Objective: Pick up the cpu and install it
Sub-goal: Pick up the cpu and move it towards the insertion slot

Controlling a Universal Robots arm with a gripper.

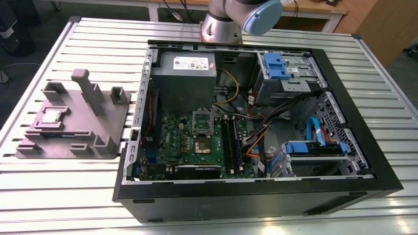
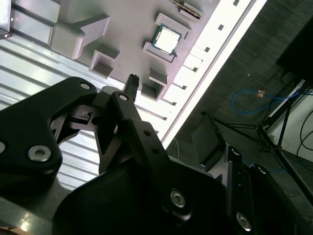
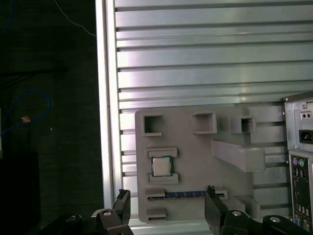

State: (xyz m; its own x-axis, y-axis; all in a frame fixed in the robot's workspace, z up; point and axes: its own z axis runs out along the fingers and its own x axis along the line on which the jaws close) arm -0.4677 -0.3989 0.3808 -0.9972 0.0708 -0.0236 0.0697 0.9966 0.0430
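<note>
The cpu (image 1: 52,116) is a small square chip with a silver top, lying flat in a shallow seat on the grey fixture (image 1: 78,139) at the exterior view's left. Both wrist views look down on it, cpu (image 3: 160,166) and cpu (image 2: 167,39). In the first wrist view my gripper (image 3: 167,194) is open, hovering well above the fixture, with nothing between its two dark fingers. One fingertip (image 2: 132,81) shows in the second wrist view, apart from the chip. In the open computer case (image 1: 365,161) the motherboard's socket (image 1: 202,142) lies uncovered, its silver bracket (image 1: 202,120) standing upright.
The fixture has raised posts and pockets (image 1: 88,90) and a blue-edged strip (image 3: 183,194) beside the chip. The grey power-supply box (image 1: 188,66), blue drive bays (image 1: 277,66) and loose cables (image 1: 261,132) crowd the case. The slatted table's edge (image 3: 105,98) runs close to the fixture.
</note>
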